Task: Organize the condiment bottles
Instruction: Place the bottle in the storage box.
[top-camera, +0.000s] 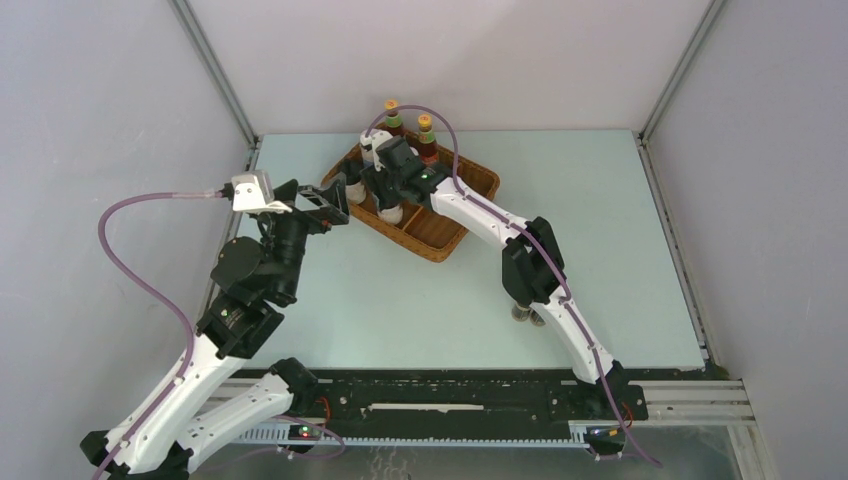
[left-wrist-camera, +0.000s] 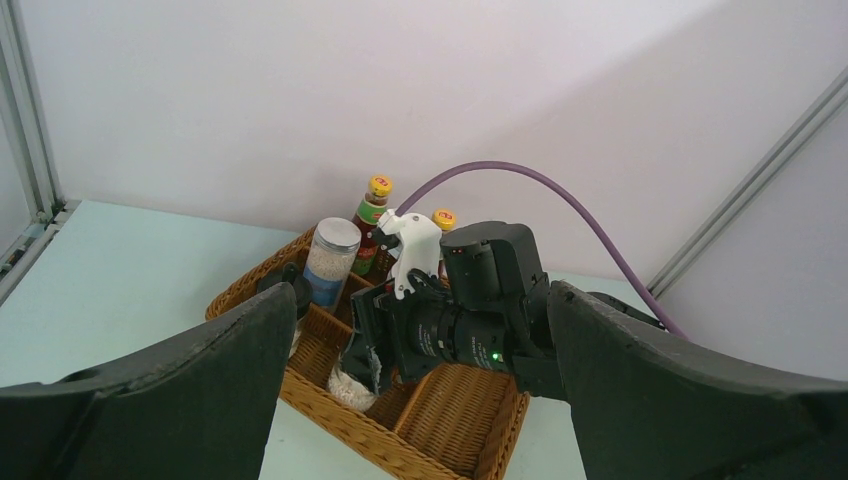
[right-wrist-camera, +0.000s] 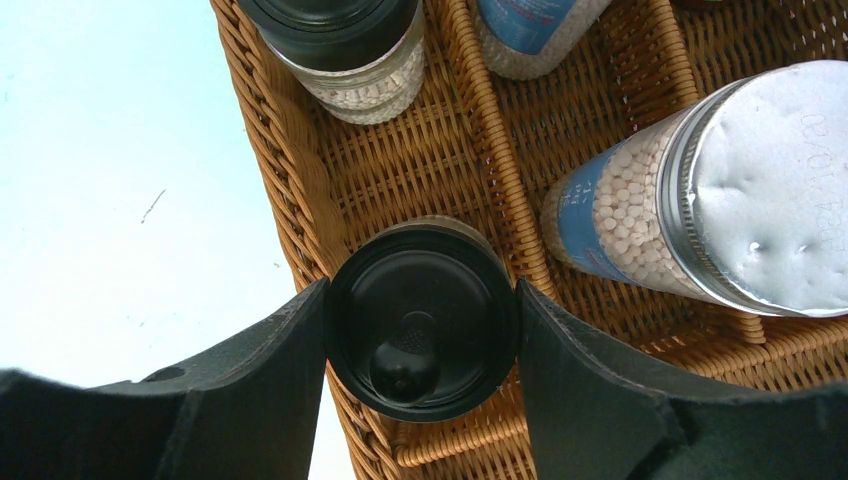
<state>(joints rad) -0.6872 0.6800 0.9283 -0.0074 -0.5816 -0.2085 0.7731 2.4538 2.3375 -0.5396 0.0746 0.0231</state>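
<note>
Desk (top-camera: 450, 300): pale blue-green top, walled on three sides, both arm bases at its near edge.

Left arm (top-camera: 250, 270): folded high at the elbow on the left side, wrist level and turned right toward the tray. The left jaws are spread wide and hold nothing, tips just short of the tray's left corner.

Right arm (top-camera: 480, 220): stretched forward and left, forearm slanting over the tray's near rim, wrist bent downward. The right jaws are opening around the black cap of a shaker.

Wicker tray (top-camera: 445, 240): brown, divided, set at an angle at the far middle of the desk.

Silver-lidded jars, two: one (right-wrist-camera: 700, 200) upright, blue label, white beads, across a wicker divider from the first shaker. Only the lower part of the other (right-wrist-camera: 530, 30) shows in the right wrist view.

Sauce bottles, two (top-camera: 393, 115) (top-camera: 426, 135): upright at the tray's far side, yellow-orange caps. They show in the top and left wrist views only.

First shaker (right-wrist-camera: 420, 330): upright in the compartment along the tray's left rim. The right wrist view shows a finger against each side of its cap, and the left wrist view shows its pale base down in the compartment. Whether it rests on the wicker cannot be told.

Second shaker (right-wrist-camera: 340, 45): further along the same rim, black cap.

Small dark vials (top-camera: 528, 317): on the desk outside the tray, partly hidden under the right arm's elbow
</note>
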